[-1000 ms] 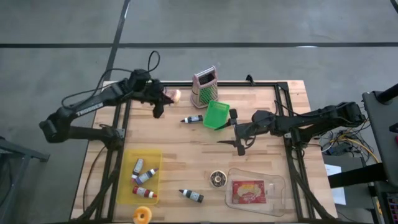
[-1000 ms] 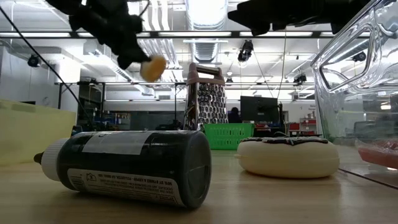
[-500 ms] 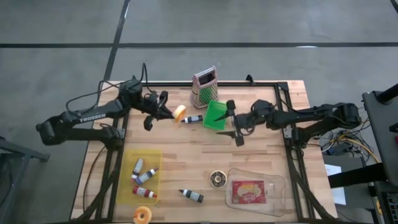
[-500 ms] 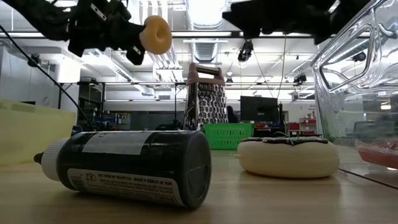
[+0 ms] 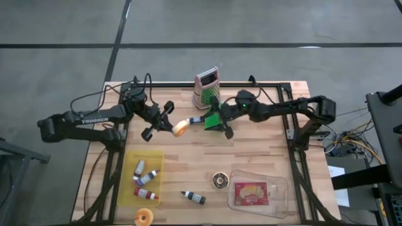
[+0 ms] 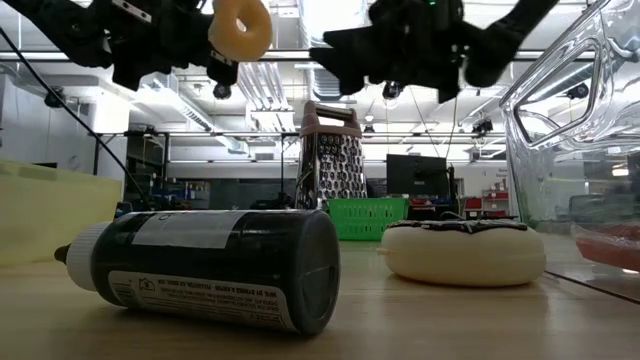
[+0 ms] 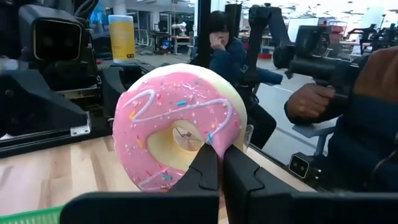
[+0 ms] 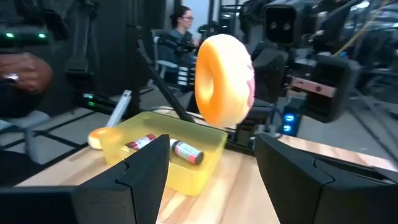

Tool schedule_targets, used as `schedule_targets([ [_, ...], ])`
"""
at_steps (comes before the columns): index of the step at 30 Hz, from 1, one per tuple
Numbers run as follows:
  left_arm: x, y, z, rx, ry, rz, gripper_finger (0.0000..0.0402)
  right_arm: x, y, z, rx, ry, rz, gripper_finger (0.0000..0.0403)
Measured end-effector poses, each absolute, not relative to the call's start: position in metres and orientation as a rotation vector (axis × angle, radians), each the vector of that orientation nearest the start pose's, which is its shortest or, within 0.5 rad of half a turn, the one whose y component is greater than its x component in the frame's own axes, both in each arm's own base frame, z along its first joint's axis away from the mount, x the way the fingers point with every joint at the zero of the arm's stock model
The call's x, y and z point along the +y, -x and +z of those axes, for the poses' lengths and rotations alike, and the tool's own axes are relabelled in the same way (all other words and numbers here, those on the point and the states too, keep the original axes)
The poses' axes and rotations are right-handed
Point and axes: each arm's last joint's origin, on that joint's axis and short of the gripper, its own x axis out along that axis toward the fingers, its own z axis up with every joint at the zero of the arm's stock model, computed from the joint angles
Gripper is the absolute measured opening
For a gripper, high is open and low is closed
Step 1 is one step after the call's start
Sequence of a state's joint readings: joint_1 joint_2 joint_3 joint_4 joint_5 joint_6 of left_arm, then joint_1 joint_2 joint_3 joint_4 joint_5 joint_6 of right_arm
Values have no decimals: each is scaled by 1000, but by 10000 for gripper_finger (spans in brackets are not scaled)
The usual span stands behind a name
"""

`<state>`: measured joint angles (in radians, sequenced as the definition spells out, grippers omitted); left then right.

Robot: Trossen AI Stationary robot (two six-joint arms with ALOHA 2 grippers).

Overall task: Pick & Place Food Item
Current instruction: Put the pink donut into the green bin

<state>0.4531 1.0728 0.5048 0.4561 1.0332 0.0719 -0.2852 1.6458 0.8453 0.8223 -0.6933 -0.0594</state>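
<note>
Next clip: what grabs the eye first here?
The pink-frosted donut, held in the air by the shut left gripper over the middle of the table. Facing it, the right gripper hangs open over the green basket, beside the metal grater at the far edge.

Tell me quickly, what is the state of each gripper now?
Left gripper: shut on the pink donut.
Right gripper: open, holding nothing.
</note>
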Motion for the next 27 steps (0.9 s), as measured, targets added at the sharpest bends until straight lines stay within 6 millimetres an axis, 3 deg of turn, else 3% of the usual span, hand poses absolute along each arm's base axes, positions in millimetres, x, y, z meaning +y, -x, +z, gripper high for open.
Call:
schedule_targets([
  [7,71,-207,239,83,24,-593,0,-82,-350,234,-17,55,436,231],
  [27,76,-245,223,105,53,-634,0,-84,-352,234,7,69,390,231],
])
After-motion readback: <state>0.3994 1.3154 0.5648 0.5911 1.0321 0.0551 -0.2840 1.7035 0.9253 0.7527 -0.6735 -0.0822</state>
